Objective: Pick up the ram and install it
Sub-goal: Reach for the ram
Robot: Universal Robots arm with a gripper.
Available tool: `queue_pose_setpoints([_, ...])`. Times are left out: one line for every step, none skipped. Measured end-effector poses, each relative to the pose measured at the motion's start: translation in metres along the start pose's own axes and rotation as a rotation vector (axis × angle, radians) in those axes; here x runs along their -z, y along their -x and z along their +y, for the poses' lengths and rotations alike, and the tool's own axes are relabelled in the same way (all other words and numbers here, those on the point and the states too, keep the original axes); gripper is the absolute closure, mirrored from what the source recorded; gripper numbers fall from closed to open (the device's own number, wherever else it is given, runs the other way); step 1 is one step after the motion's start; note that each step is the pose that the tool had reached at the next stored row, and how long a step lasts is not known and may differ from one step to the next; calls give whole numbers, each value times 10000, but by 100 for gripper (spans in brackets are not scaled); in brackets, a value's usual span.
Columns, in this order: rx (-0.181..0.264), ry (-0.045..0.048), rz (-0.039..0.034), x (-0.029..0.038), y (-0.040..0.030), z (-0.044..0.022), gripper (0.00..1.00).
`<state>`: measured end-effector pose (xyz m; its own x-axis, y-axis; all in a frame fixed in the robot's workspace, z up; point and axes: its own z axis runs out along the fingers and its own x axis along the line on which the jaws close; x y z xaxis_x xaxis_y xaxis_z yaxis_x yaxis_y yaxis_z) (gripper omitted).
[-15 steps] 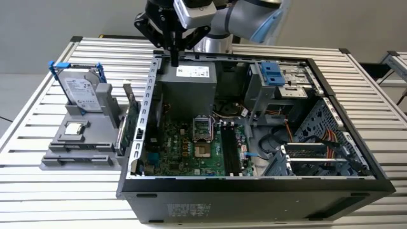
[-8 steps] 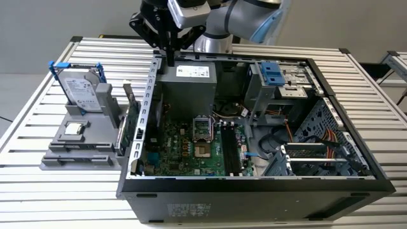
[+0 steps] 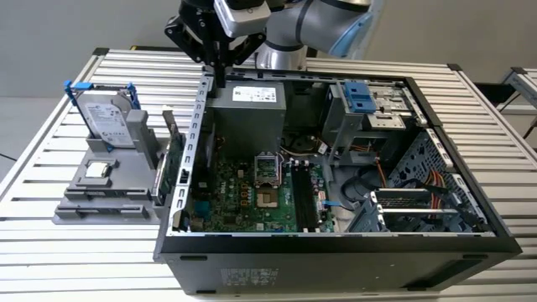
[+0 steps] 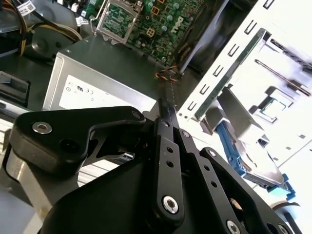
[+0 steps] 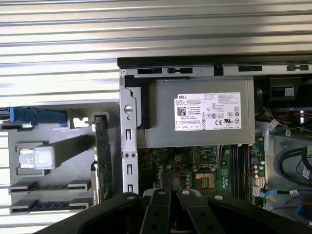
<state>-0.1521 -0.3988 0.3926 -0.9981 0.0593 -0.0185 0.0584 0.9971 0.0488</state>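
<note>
hovering at the 12 o'clock rim of the computer case [image 3: 336,270], above the power supply [image 3: 251,110], the tool [image 3: 220,88] had its jaws pinched narrow. the ram [image 3: 160,185] stood edge-on in the grey holder [image 3: 100,211] on the table [image 3: 84,264], at 9 o'clock of the case, just beside the green board [image 3: 175,167], well apart from the tool.

The grey arm [image 3: 312,25], with a pale blue cap on one joint, comes in at the top of the exterior view. It bends at the wrist so that the black pincer [image 3: 220,88] points straight down. In both wrist views its two slim fingers [image 4: 166,124] lie pressed flat together, tips meeting, with the black links spread out behind them.
</note>
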Motion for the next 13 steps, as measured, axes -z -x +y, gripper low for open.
queue_pose_setpoints([3, 0, 1, 0, -9, -1, 100])
queue_pose_setpoints([5, 0, 2, 1, -20, -1, 100])
queue_pose_setpoints([7, 0, 2, 1, -29, -2, 100])
queue_pose_setpoints([11, -1, 2, 1, -39, -2, 100])
queue_pose_setpoints([14, -1, 3, 2, -48, -3, 100])
queue_pose_setpoints([17, -1, 3, 2, -58, -4, 100])
queue_pose_setpoints([21, -1, 3, 2, -68, -4, 100])
queue_pose_setpoints([25, 0, 2, 2, -79, -5, 100])
queue_pose_setpoints([28, 0, 3, 2, -90, -5, 100])
queue_pose_setpoints([32, 0, 3, 3, -101, -6, 100])
queue_pose_setpoints([37, 0, 4, 3, -111, -7, 100])
queue_pose_setpoints([40, -1, 4, 3, -122, -7, 100])
queue_pose_setpoints([45, 1, 4, 3, -135, -8, 100])
